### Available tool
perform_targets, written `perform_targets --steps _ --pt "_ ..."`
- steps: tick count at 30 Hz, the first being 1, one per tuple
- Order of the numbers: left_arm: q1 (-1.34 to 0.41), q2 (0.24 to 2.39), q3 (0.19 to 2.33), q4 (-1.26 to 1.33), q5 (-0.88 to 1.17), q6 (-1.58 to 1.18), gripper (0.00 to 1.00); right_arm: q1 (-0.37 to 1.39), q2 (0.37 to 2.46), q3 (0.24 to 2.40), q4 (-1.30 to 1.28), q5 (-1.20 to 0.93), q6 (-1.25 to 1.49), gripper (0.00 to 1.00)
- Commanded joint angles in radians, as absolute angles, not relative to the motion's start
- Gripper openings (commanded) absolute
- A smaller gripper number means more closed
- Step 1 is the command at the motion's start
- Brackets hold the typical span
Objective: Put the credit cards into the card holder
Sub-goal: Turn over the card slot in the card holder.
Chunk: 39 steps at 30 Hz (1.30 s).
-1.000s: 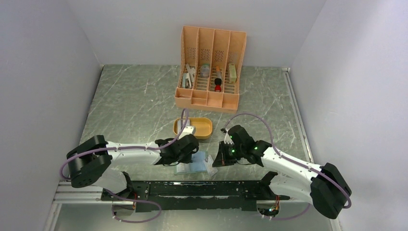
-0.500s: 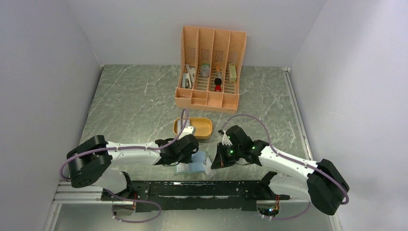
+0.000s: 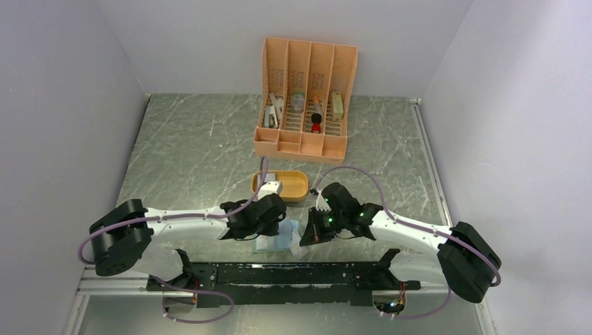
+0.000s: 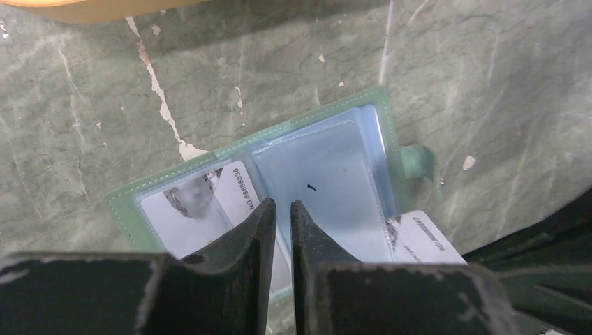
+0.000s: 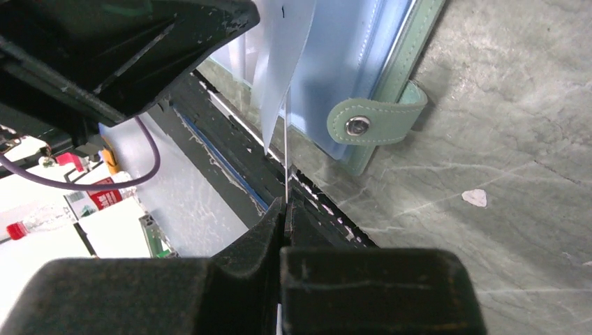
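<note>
The card holder lies open near the table's front edge, a green wallet with clear pockets. One credit card with a photo sits in its left pocket. My left gripper is slightly open, its tips down on the holder's middle fold. My right gripper is shut on a second credit card, seen edge-on, whose far end is at the mouth of the right clear pocket. That card also shows in the left wrist view, its end at the right pocket's edge.
An orange oval tray holding a small white object stands just beyond the holder. A tall orange slotted organizer with several items stands at the back. The black front rail runs right below the holder. The holder's snap strap sticks out to the right.
My right gripper has moved left with the card, up to the holder's right pocket. The left arm has shifted slightly but its gripper stays on the holder.
</note>
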State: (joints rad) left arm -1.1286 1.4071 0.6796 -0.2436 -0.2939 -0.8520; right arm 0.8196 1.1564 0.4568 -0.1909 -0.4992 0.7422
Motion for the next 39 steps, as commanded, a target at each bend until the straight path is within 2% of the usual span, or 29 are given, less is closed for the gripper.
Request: perform_targets --steps 1,3,6,20,30,39 --pt "-1.133 1.336 0.716 -0.284 -0.308 -0.843 0.25 0.828 1.163 0.488 -0.144 -0.494 0.760 0.00" --pt "-1.133 1.311 0.715 -0.296 -0.309 -0.840 0.34 0.835 1.176 0.493 -0.130 -0.493 0.765 0.00" --pt "-1.133 1.276 0.713 -0.322 -0.312 -0.842 0.39 0.850 1.198 0.502 -0.113 -0.482 0.773 0.00" --pt "-1.133 1.033 0.631 -0.407 -0.353 -0.907 0.41 0.913 1.350 0.595 -0.055 -0.434 0.783 0.00" --pt "-1.133 1.033 0.539 -0.347 -0.348 -0.923 0.35 0.936 1.409 0.605 -0.012 -0.409 0.813 0.00" --pt "-1.132 1.176 0.507 -0.298 -0.383 -0.931 0.15 0.931 1.277 0.577 -0.070 -0.295 0.859 0.00"
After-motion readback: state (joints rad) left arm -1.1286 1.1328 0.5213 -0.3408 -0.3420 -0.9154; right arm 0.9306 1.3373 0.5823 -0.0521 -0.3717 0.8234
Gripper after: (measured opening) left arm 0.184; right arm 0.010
